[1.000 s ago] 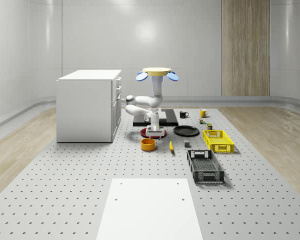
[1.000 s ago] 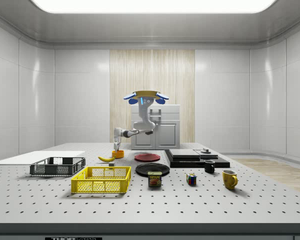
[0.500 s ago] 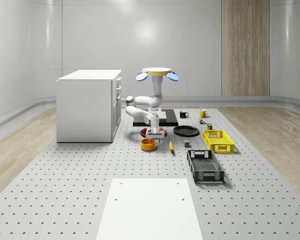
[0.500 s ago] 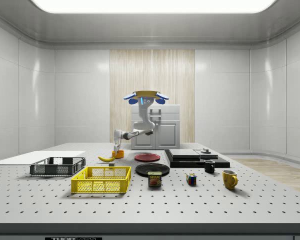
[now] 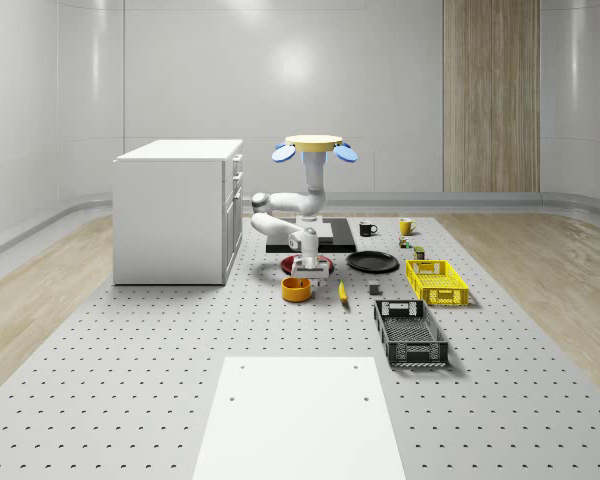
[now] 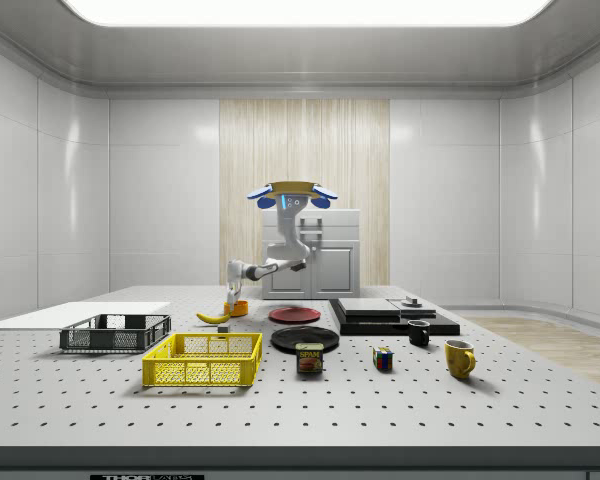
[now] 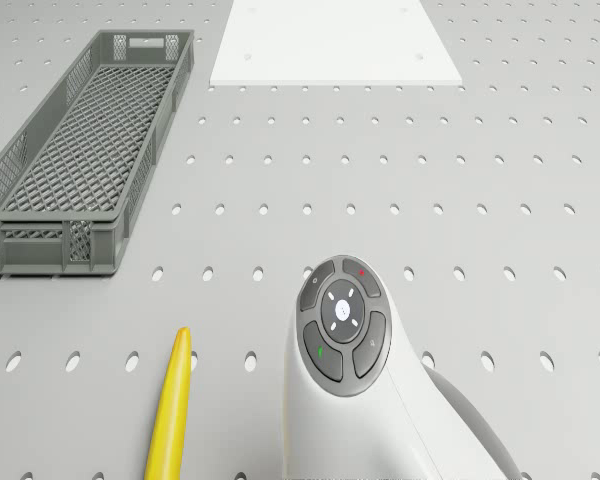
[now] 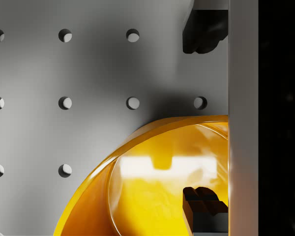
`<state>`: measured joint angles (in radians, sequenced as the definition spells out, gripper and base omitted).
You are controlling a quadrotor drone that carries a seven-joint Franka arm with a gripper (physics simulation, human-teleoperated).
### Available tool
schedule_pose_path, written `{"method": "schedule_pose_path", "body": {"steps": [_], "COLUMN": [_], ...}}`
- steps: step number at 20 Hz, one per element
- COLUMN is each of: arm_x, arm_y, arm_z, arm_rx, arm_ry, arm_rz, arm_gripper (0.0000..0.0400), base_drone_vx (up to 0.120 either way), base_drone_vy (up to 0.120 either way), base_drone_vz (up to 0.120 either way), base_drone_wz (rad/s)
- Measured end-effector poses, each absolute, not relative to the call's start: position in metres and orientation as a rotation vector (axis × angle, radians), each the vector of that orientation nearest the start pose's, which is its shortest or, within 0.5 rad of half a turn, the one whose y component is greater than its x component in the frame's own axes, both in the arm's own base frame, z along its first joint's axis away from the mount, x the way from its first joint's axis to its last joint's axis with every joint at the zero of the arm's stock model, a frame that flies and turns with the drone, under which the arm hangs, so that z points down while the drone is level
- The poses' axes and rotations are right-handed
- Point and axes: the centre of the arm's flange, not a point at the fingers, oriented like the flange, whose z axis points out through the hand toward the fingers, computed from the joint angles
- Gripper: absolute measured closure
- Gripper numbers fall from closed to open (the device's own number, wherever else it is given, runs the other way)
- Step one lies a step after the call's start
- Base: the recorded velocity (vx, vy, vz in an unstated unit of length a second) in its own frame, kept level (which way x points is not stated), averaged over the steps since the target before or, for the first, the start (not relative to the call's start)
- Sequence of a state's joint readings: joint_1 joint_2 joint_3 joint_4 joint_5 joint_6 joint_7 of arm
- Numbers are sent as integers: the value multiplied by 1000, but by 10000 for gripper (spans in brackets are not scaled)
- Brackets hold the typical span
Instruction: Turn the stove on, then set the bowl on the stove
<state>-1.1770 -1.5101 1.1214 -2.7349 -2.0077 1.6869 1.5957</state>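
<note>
Drone (image 5: 315, 146) hovers in front of the stove (image 5: 310, 236); arm bent fwd & down, wrist vertical. Gripper (image 5: 307, 270) sits just over the orange bowl (image 5: 297, 288), fingers (image 8: 202, 29) spread apart, straddling its rim. Bowl on the table (image 5: 180, 330), in front of stove, next to banana (image 5: 342, 292).

Bright even overhead panel light, soft shadows (wrist view darker) — glossy glare
</note>
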Motion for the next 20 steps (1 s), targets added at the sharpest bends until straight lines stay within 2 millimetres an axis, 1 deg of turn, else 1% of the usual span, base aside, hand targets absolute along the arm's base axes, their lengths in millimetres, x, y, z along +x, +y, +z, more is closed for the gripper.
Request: {"method": "schedule_pose_path", "body": {"steps": [12,13,14,15,16,18,20], "arm_x": [330,330,330,330,331,331,331], "arm_y": [32,32,32,32,32,32,32], "arm_z": [575,575,575,575,575,575,575], "arm_rx": [1,1,1,1,1,1,1], "arm_ry": [-2,-2,-2,-2,-2,-2,-2], "arm_rz": [786,786,786,786,786,786,786], "arm_gripper": [0,46,102,146,180,227,256], "base_drone_vx": [0,0,0,0,0,0,0], "base_drone_vy": [0,0,0,0,0,0,0], "base_drone_vz": [0,0,0,0,0,0,0], "base_drone_wz": [0,0,0,0,0,0,0]}}
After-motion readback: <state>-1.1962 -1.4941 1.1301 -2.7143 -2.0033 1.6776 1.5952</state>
